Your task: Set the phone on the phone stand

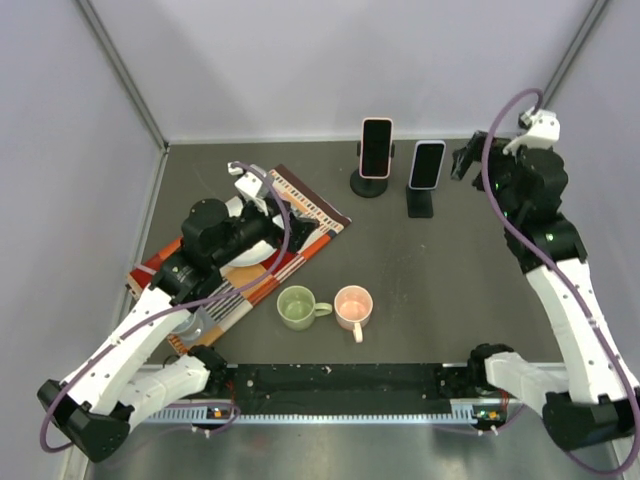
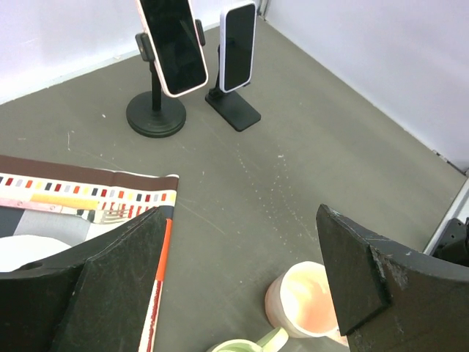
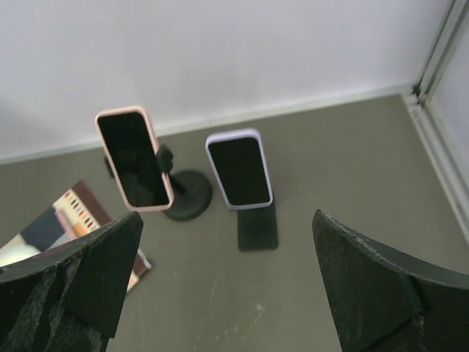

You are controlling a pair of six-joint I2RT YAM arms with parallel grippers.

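A pink-cased phone (image 1: 376, 147) sits clamped on a round-based black stand (image 1: 369, 184) at the back of the table. A lavender-cased phone (image 1: 427, 165) rests on a flat black stand (image 1: 420, 203) just right of it. Both phones show in the left wrist view (image 2: 174, 44) (image 2: 238, 45) and the right wrist view (image 3: 134, 168) (image 3: 239, 169). My right gripper (image 1: 463, 160) is open and empty, raised just right of the lavender phone. My left gripper (image 1: 250, 190) is open and empty above the striped cloth (image 1: 290, 225), far left of the stands.
A green mug (image 1: 298, 307) and a pink mug (image 1: 353, 306) stand near the front middle. A white plate (image 1: 252, 256) lies on the striped cloth under my left arm. Enclosure walls run along the back and both sides.
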